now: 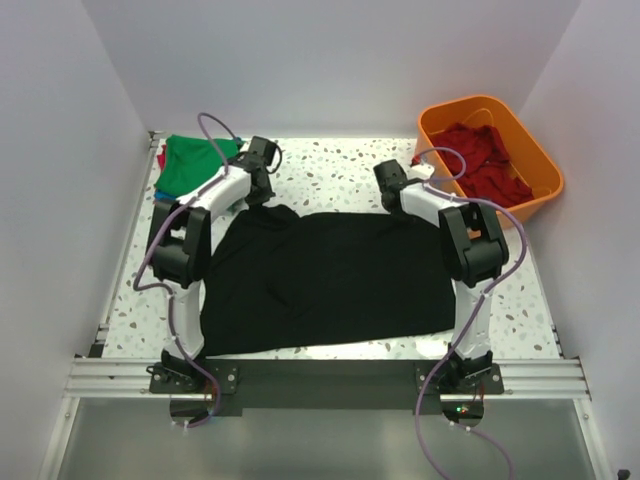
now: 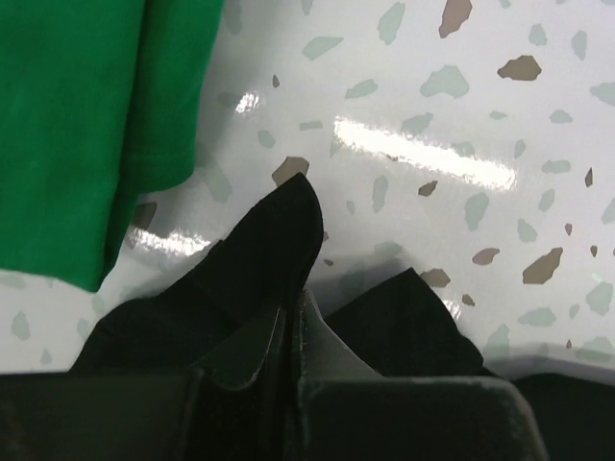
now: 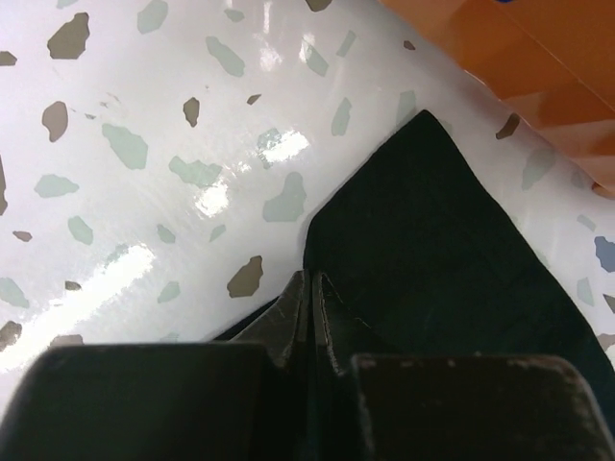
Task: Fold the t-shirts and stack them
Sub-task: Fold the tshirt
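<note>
Fingers of the left gripper (image 2: pixel 291 322) fill the bottom of its wrist view, pressed together on a far corner of the black t-shirt (image 1: pixel 330 275), with a tongue of cloth poking out past the tips; the right gripper (image 3: pixel 310 288) is likewise closed and appears to have the shirt's other far edge pinched, though the bite looks shallow; the shirt lies spread over the middle of the counter (image 1: pixel 340 165), between the two arms, with a few creases toward its left side; a green t-shirt (image 1: pixel 190 162) lies at the far left corner, near the left gripper, and red t-shirts (image 1: pixel 485 160) sit in the orange tub (image 1: pixel 487 101) at the far right; the step in hand looks like the first fold, far edge brought to the near one; to do it well, lift both corners together and level, keep the edge taut so the cloth neither sags nor twists, carry it low, lay it even with the near hem, and avoid dragging the green t-shirt along.
</note>
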### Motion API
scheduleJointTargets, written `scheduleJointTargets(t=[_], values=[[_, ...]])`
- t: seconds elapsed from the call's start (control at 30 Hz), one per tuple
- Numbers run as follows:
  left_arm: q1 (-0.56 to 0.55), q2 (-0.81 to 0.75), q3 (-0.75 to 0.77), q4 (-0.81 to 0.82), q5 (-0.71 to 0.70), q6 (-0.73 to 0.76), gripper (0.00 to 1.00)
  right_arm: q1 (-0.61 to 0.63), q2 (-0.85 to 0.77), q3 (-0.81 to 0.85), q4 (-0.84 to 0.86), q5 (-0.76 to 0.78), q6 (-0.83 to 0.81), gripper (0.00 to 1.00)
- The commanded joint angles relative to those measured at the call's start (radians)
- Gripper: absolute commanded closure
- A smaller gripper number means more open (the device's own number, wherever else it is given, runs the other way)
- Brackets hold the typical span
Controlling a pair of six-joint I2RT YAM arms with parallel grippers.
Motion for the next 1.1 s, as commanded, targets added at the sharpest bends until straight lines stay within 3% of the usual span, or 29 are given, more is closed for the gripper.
scheduleJointTargets(t=[0.0, 0.57, 1.07], values=[[-0.015, -0.110, -0.050, 0.031, -0.006, -0.007, 1.00, 0.001, -0.089, -0.034, 0.002, 0.049, -0.018, 1.00], [-0.164, -0.529, -0.533, -0.108, -0.138, -0.337, 1.00, 0.058, -0.408, -0.325, 0.094, 0.018, -0.095, 1.00], [-0.290, -0.843, -0.765, -0.240, -0.109, -0.524, 1.00, 0.058, -0.581, -0.488, 0.080, 0.000, -0.113, 1.00]])
